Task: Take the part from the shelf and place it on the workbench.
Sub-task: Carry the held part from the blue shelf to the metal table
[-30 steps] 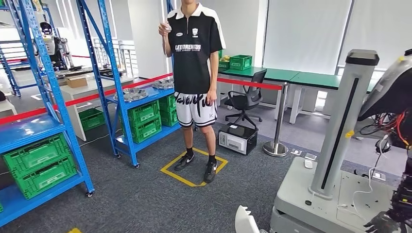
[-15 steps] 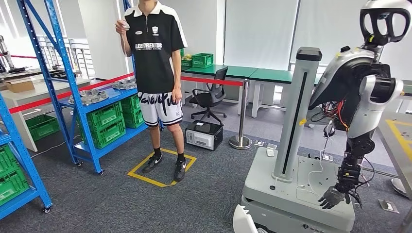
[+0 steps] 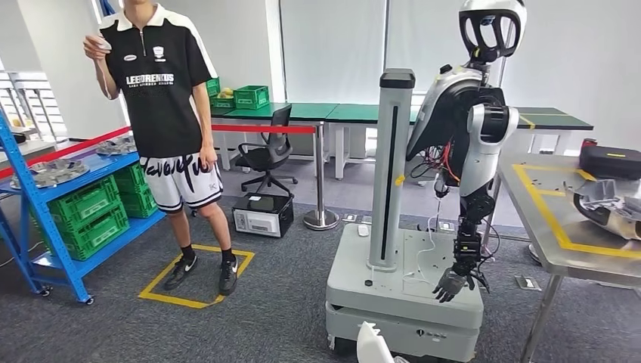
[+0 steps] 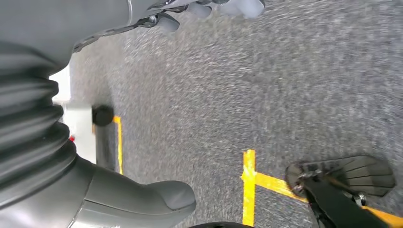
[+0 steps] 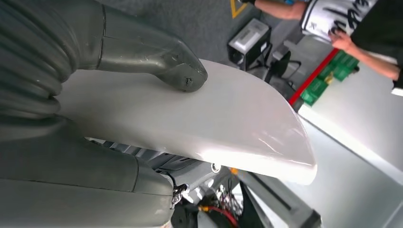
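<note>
My right hand (image 5: 109,45) grips a smooth white curved part (image 5: 228,123), with its thumb pressed on the top face. The part's pale tip (image 3: 374,344) pokes up at the bottom edge of the head view. The metal workbench (image 3: 555,227), marked with yellow tape, stands at the right. At the left is the blue shelf (image 3: 53,185) with green crates and metal parts on it. My left hand (image 4: 119,199) hangs over the grey carpet with its thumb and fingers apart and nothing in it.
A person (image 3: 162,113) stands in a yellow floor square (image 3: 162,283) beside the shelf. Another humanoid robot (image 3: 469,136) hangs on a grey wheeled stand (image 3: 401,287) straight ahead, close to the workbench. A black case (image 3: 611,160) and a silvery part (image 3: 612,204) lie on the bench.
The camera has swung to the right: shelf and person slid to the left of the picture, the stand robot moved to the centre, and the workbench came into view. My right hand still holds the part.
</note>
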Motion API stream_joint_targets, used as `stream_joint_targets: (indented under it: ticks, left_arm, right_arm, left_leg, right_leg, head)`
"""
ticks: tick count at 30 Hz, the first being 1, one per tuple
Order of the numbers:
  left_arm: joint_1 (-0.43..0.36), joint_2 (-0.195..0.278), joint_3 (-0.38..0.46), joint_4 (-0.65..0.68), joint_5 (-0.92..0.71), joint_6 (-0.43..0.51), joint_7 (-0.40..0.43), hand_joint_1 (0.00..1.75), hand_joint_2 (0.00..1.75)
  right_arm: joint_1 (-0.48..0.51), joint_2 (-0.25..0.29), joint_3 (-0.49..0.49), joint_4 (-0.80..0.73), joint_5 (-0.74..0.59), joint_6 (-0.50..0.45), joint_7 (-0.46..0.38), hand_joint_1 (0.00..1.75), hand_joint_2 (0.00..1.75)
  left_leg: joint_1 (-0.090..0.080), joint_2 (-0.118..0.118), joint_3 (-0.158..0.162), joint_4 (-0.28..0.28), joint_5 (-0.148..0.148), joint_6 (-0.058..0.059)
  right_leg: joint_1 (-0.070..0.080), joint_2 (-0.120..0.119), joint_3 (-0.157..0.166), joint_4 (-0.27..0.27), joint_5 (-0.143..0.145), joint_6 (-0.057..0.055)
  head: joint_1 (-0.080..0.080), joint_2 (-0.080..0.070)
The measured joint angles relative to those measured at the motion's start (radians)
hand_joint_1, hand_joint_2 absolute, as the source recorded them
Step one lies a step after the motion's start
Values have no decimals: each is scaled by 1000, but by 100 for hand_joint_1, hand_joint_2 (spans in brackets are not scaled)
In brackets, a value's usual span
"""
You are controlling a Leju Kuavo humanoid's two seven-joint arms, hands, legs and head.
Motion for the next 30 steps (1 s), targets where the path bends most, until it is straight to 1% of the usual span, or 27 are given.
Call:
stream_joint_targets:
  ticks: [1, 2, 3, 4, 5, 6, 8, 9, 10, 11, 12, 13, 14, 15, 16, 17, 19, 20, 22, 23, 24, 25, 26, 27, 28, 29, 30]
  left_arm:
    - [-1, 1, 0, 0, 0, 1, -1, 0, 175]
    - [-2, 2, 0, 0, 0, 1, -1, 0, 175]
    - [-3, 1, 0, 0, 1, 2, -2, 0, 175]
    - [-5, -1, 1, 0, 3, 2, -1, 0, 175]
    - [-5, -2, 1, 0, 5, 2, -1, 0, 175]
    - [-4, -2, 1, 0, 7, 4, -2, 0, 175]
    - [-1, -2, 1, 0, 9, 6, -2, 0, 175]
    - [0, -2, 1, 0, 10, 6, -2, 0, 175]
    - [0, -2, 2, 0, 11, 6, 0, 0, 175]
    - [0, -3, 2, 0, 11, 6, 2, 0, 175]
    - [0, -3, 2, 0, 12, 6, 4, 0, 175]
    - [0, -3, 2, 0, 12, 6, 6, 0, 175]
    - [-1, -3, 2, 0, 11, 6, 8, 0, 175]
    - [-1, -2, 2, 0, 11, 6, 9, 0, 175]
    - [-2, -1, 2, 0, 10, 6, 11, 0, 175]
    - [-2, -1, 2, -1, 10, 6, 12, 0, 175]
    - [-4, -1, 2, -1, 7, 6, 13, 0, 175]
    - [-4, -1, 3, -1, 4, 6, 12, 0, 175]
    - [-4, -1, 3, 0, -6, 6, 11, 0, 175]
    - [-2, -2, 3, 0, -9, 6, 10, 0, 175]
    - [-1, -2, 3, 0, -11, 4, 11, 0, 175]
    - [1, -2, 3, 1, -13, 3, 13, 0, 175]
    - [2, -2, 3, 1, -14, 1, 14, 0, 175]
    - [3, -2, 3, 1, -16, -1, 16, 0, 175]
    - [3, -2, 3, 1, -18, -1, 16, 0, 175]
    - [3, -1, 3, 1, -19, -2, 16, 0, 175]
    - [3, -1, 3, 1, -20, -2, 15, 0, 175]
  right_arm:
    - [-6, 1, 1, 1, 0, 2, -1, 175, 175]
    - [-10, 1, 2, 3, 1, 5, -2, 175, 175]
    - [-13, 1, 2, 3, 1, 7, -3, 175, 175]
    - [-15, 1, 3, 4, 2, 9, -3, 175, 175]
    - [-17, 1, 3, 4, 2, 10, -4, 175, 175]
    - [-22, 1, 4, 5, 3, 12, -3, 175, 175]
    - [-33, 1, 6, 8, 4, 14, -2, 175, 175]
    - [-36, 1, 7, 10, 4, 15, -2, 175, 175]
    - [-38, 1, 7, 14, 4, 16, -1, 175, 175]
    - [-39, 1, 7, 18, 3, 17, 0, 175, 175]
    - [-41, 1, 8, 22, 3, 18, 1, 175, 175]
    - [-45, 1, 9, 26, 2, 19, 2, 175, 175]
    - [-50, 1, 11, 28, 2, 19, 2, 175, 175]
    - [-54, 1, 13, 31, 1, 18, 2, 175, 175]
    - [-57, 1, 15, 32, 0, 17, 2, 175, 175]
    - [-59, 1, 17, 33, -1, 16, 2, 175, 175]
    - [-58, 1, 18, 33, -4, 12, 2, 175, 175]
    - [-57, 1, 18, 33, -6, 10, 2, 175, 175]
    - [-54, 1, 19, 33, -9, 8, 3, 175, 175]
    - [-52, 1, 20, 34, -10, 6, 4, 175, 175]
    - [-48, 1, 20, 34, -11, 4, 5, 175, 175]
    - [-43, 0, 21, 35, -11, 2, 5, 175, 175]
    - [-37, 0, 21, 35, -11, -1, 5, 175, 175]
    - [-32, 0, 21, 35, -12, -3, 5, 175, 175]
    - [-29, 0, 21, 35, -12, -5, 5, 175, 175]
    - [-27, 0, 21, 35, -12, -6, 5, 175, 175]
    - [-28, 0, 21, 35, -12, -6, 6, 175, 175]
  left_leg:
    - [-2, -14, 14, -36, 10, 5]
    - [-4, -16, 19, -47, 9, 7]
    - [-6, -7, 21, -51, 12, 7]
    - [-4, 4, 24, -56, 17, 9]
    - [-1, 16, 28, -64, 22, 12]
    - [2, 29, 30, -70, 27, 16]
    - [5, 58, 29, -75, 29, 23]
    - [5, 73, 28, -73, 28, 25]
    - [5, 88, 26, -70, 26, 24]
    - [6, 102, 24, -67, 24, 23]
    - [7, 115, 23, -63, 22, 20]
    - [9, 128, 22, -57, 18, 16]
    - [9, 139, 20, -50, 13, 10]
    - [7, 149, 18, -42, 6, 4]
    - [6, 158, 17, -37, 1, -3]
    - [4, 166, 19, -35, -2, -10]
    - [6, 181, 26, -37, -3, -22]
    - [9, 172, 26, -32, -9, -28]
    - [13, 124, 3, 24, -52, -36]
    - [14, 94, -21, 82, -85, -39]
    - [14, 76, -49, 147, -117, -39]
    - [14, 67, -74, 201, -136, -39]
    - [13, 63, -87, 228, -136, -37]
    - [13, 59, -82, 215, -116, -35]
    - [13, 52, -60, 167, -82, -30]
    - [13, 34, -29, 98, -46, -25]
    - [14, 10, -1, 33, -22, -21]
  right_leg:
    - [-1, 10, -3, 0, 2, 4]
    - [-3, 20, -6, -1, 5, 10]
    - [-6, 30, -9, -4, 8, 17]
    - [-7, 31, -11, -3, 10, 23]
    - [-5, 17, -17, 5, 4, 28]
    - [-2, -7, -31, 30, -12, 32]
    - [1, -61, -84, 138, -72, 38]
    - [-1, -74, -115, 203, -100, 43]
    - [-4, -80, -137, 250, -115, 47]
    - [-7, -84, -141, 263, -111, 50]
    - [-10, -90, -125, 236, -90, 54]
    - [-13, -103, -90, 177, -60, 57]
    - [-14, -125, -53, 111, -38, 57]
    - [-14, -142, -24, 58, -21, 54]
    - [-12, -153, -8, 27, -15, 49]
    - [-10, -154, -5, 18, -16, 41]
    - [-8, -132, -9, 16, -10, 25]
    - [-10, -122, -11, 14, -7, 19]
    - [-14, -103, -13, 9, 0, 7]
    - [-15, -94, -14, 8, 2, 5]
    - [-14, -83, -16, 9, 3, 3]
    - [-13, -71, -17, 9, 4, 2]
    - [-12, -57, -18, 9, 5, 2]
    - [-12, -43, -18, 9, 6, 2]
    - [-12, -29, -18, 9, 7, 4]
    - [-13, -16, -19, 9, 9, 7]
    - [-13, -3, -20, 10, 11, 11]
  head:
    - [0, 0]
    - [0, 0]
    - [0, 0]
    - [-1, 0]
    - [0, 0]
    - [1, 0]
    - [2, 0]
    - [2, 0]
    - [2, 0]
    - [2, 0]
    - [3, 0]
    - [3, 0]
    - [3, 0]
    - [3, 0]
    - [3, 0]
    - [2, 0]
    - [2, 0]
    - [2, 0]
    - [2, 0]
    - [1, 0]
    - [1, 0]
    - [1, 0]
    - [1, 0]
    - [1, 0]
    - [1, 0]
    - [1, 0]
    - [1, 0]
